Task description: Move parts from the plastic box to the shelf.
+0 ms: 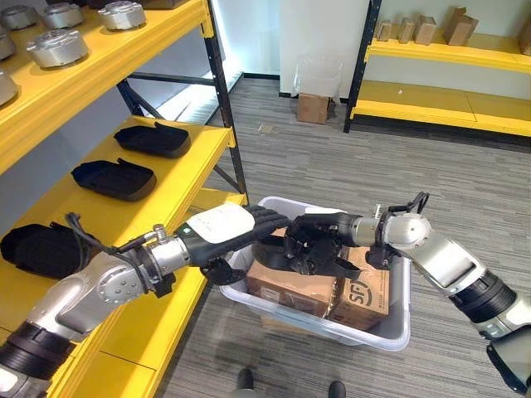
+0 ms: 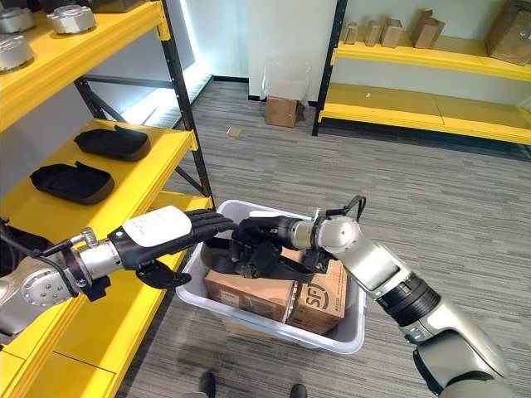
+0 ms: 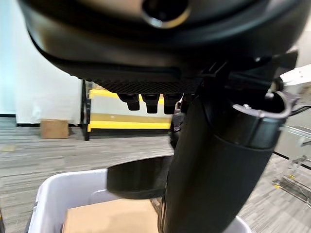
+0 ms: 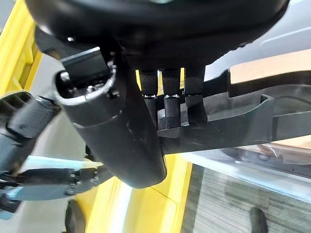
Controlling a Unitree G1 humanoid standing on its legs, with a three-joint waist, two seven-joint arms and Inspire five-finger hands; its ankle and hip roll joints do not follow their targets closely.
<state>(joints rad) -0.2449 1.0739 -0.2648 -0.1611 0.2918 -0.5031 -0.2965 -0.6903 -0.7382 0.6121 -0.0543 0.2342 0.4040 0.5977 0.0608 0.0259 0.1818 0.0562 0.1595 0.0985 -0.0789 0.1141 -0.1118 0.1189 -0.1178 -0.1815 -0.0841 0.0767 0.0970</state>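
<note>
**Operator:** Right hand (image 2: 264, 240) is what I'm watching first. It sits over the plastic box (image 2: 353, 330), and on its wrist feed I see the fingers (image 4: 171, 104) curled over the edge of a black part (image 4: 252, 124), with the thumb on the near side. So it has that part pinched.

**Observer:** And the other one?

**Operator:** Left hand (image 1: 228, 230) reaches in from the left, over the near left rim of the box. Its fingers (image 1: 270, 220) run out nearly straight towards the right hand, and the tips are clear of the same black part. From its own wrist feed I see the fingers only slightly bent, not wrapped round anything, so I call it open.

**Observer:** Where is the part itself?

**Operator:** I see it just above the cardboard boxes (image 1: 319, 292) that lie inside the plastic box, held up over the box's middle, between my two hands.

**Observer:** What's on the shelf?

**Operator:** On the yellow shelf (image 1: 178, 170) to the left, the middle level carries three black parts: one far (image 1: 152, 138), one in the middle (image 1: 113, 178), one near (image 1: 41, 249). They lie well apart from each other. Round grey metal parts (image 1: 56, 47) sit on the level above. Another yellow rack (image 1: 448, 79) stands at the far right, with small cardboard boxes (image 1: 425, 29) on it
</note>
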